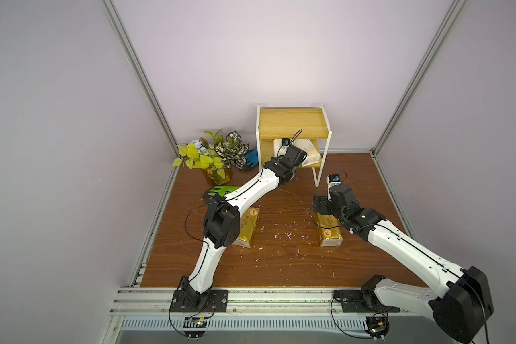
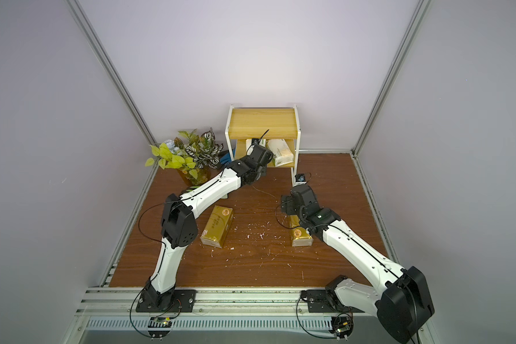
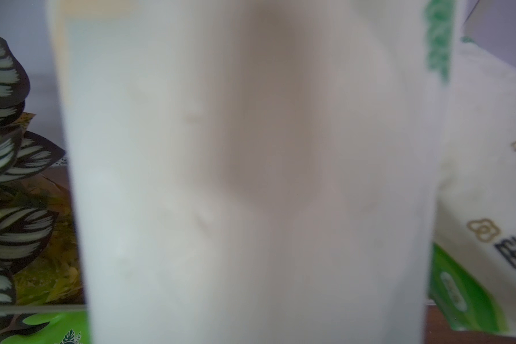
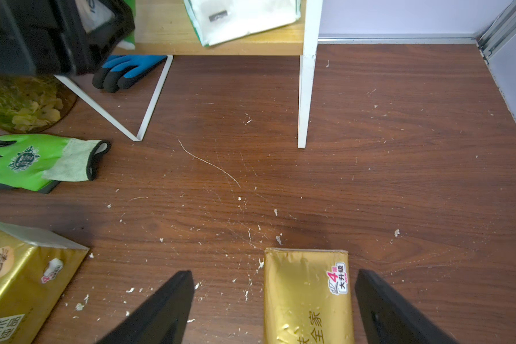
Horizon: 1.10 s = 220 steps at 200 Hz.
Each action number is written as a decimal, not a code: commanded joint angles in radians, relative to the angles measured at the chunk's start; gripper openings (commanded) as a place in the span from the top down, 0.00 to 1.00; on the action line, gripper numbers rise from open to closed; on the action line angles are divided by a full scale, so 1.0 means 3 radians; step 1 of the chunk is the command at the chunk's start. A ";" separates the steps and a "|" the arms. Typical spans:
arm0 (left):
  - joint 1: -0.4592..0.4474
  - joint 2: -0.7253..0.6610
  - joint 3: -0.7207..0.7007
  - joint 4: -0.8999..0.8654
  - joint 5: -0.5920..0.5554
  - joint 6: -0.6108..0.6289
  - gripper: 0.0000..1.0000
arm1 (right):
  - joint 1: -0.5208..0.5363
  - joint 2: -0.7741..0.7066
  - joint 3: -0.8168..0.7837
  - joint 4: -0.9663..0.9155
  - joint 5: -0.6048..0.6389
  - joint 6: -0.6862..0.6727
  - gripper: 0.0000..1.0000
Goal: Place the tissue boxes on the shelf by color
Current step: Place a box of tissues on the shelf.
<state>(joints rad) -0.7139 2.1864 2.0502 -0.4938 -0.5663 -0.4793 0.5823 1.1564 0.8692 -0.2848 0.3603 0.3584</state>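
The worktop is littered with white scraps, and the shelf stands at its back edge, its top board bare. The left arm reaches deep into the lower tier, which looks like the biggest risk: a push too far could shove the light frame backwards or tip it.

I can't tell how wide the left hand stands. Its wrist view is filled by one blurred white pack. A second white pack lies askew beside it on that tier, its end near the front edge, where a nudge might slide it off.

The right hand is spread wide in the air above the end of a gold pack lying on the worktop. The pack sits off-centre below it, so closing now would meet only air, and slick foil could slip. Lifting it to the shelf now may clash with the left arm. The other gold pack lies by the left elbow.
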 commanded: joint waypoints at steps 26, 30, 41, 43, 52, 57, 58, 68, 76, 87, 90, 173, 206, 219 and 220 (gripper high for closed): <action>0.0038 -0.0012 -0.0054 0.0450 -0.0208 0.0026 0.00 | 0.0014 -0.0120 -0.0005 0.0024 -0.0015 0.0007 0.09; 0.0038 -0.0012 -0.0054 0.0449 -0.0201 0.0026 0.00 | 0.0017 -0.0126 -0.0004 0.0028 -0.0015 0.0005 0.09; 0.0038 -0.0011 -0.0064 0.0444 -0.0189 0.0024 0.00 | 0.0014 -0.0137 -0.0007 0.0023 -0.0020 0.0002 0.10; 0.0038 -0.0008 -0.0064 0.0444 -0.0186 0.0023 0.00 | 0.0015 -0.0140 -0.0005 0.0024 -0.0020 0.0003 0.10; 0.0038 -0.0011 -0.0074 0.0444 -0.0205 0.0013 0.00 | 0.0017 -0.0146 -0.0010 0.0024 -0.0019 0.0002 0.10; 0.0038 -0.0017 -0.0087 0.0447 -0.0213 0.0008 0.00 | 0.0017 -0.0153 -0.0010 0.0022 -0.0020 0.0002 0.10; 0.0038 -0.0022 -0.0091 0.0448 -0.0214 0.0008 0.00 | 0.0017 -0.0153 -0.0009 0.0023 -0.0020 0.0004 0.10; 0.0038 -0.0044 -0.0129 0.0477 -0.0207 0.0020 0.00 | 0.0016 -0.0153 -0.0018 0.0024 -0.0015 0.0007 0.10; 0.0038 -0.0061 -0.0156 0.0475 -0.0219 0.0004 0.00 | 0.0017 -0.0158 -0.0020 0.0026 -0.0027 -0.0007 0.10; 0.0038 -0.0096 -0.0212 0.0504 -0.0182 0.0025 0.00 | 0.0017 -0.0158 -0.0024 0.0027 -0.0039 -0.0007 0.09; 0.0038 -0.0107 -0.0225 0.0510 -0.0173 0.0027 0.00 | 0.0017 -0.0158 -0.0024 0.0029 -0.0052 -0.0011 0.09; -0.0145 -0.0618 -0.0847 0.0777 -0.0334 0.0423 0.00 | 0.0013 -0.0149 -0.0103 0.0121 -0.0129 -0.0042 0.09; -0.0208 -0.0752 -0.1068 0.0768 -0.0224 0.0364 0.00 | 0.0017 -0.0148 -0.0112 0.0131 -0.0133 -0.0024 0.09; -0.0248 -0.0810 -0.1166 0.0736 -0.0218 0.0286 0.00 | 0.0017 -0.0148 -0.0111 0.0126 -0.0125 -0.0024 0.10; -0.0251 -0.0812 -0.1175 0.0739 -0.0213 0.0285 0.00 | 0.0017 -0.0148 -0.0108 0.0126 -0.0124 -0.0021 0.11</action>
<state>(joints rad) -0.7662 1.9720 1.7405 -0.2661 -0.6319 -0.3801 0.5823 1.1267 0.8379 -0.2802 0.3309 0.3550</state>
